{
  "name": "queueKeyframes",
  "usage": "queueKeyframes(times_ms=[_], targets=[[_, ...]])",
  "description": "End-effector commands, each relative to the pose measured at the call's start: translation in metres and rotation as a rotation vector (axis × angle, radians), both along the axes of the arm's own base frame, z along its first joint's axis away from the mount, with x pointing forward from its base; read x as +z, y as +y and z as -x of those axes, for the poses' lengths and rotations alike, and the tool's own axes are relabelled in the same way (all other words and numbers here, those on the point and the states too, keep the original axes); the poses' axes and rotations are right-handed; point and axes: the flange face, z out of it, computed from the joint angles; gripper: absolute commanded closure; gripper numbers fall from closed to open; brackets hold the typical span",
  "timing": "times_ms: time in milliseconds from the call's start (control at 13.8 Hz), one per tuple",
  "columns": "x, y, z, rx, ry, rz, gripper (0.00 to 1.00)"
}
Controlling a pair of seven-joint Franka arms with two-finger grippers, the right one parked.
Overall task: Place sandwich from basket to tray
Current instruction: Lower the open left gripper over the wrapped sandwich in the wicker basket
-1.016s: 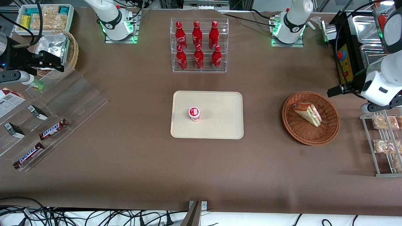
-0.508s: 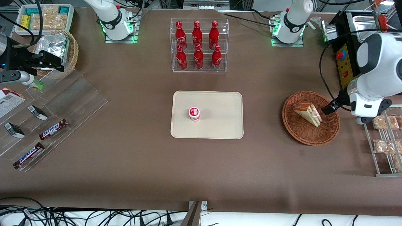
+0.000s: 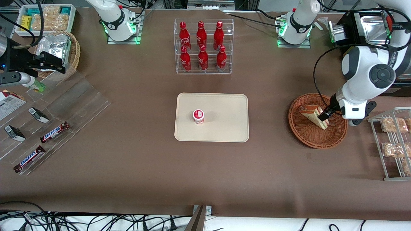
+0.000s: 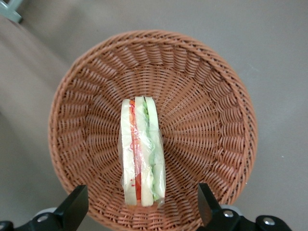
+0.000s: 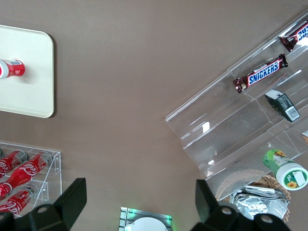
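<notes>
Left wrist view: hand spread wide and holding nothing, poised above sandwich lying in basket, fingers apart on either side of the wedge without touching it; well away from hand on counter, tray bearing a small red-and-white cup.

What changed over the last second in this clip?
The working arm moved almost straight down, bringing its hand above the basket, fingers open either side of the sandwich. Nothing is gripped yet. Sandwich, basket, tray and the small cup on it have not moved.
</notes>
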Motion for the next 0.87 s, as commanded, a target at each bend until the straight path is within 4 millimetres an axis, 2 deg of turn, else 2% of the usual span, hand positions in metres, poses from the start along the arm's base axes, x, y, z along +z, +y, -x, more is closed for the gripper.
queueKeyframes(times_ms=[0, 435, 581, 653, 798], targets=[[-0.017, 0.006, 0.013, 0.009, -0.037, -0.011, 0.00], [-0.061, 0.007, 0.019, 0.020, -0.075, 0.013, 0.00], [-0.067, 0.007, 0.019, 0.020, -0.070, 0.016, 0.00], [-0.068, 0.008, 0.019, 0.023, -0.070, 0.016, 0.03], [-0.074, 0.009, 0.020, 0.025, -0.060, 0.018, 0.67]])
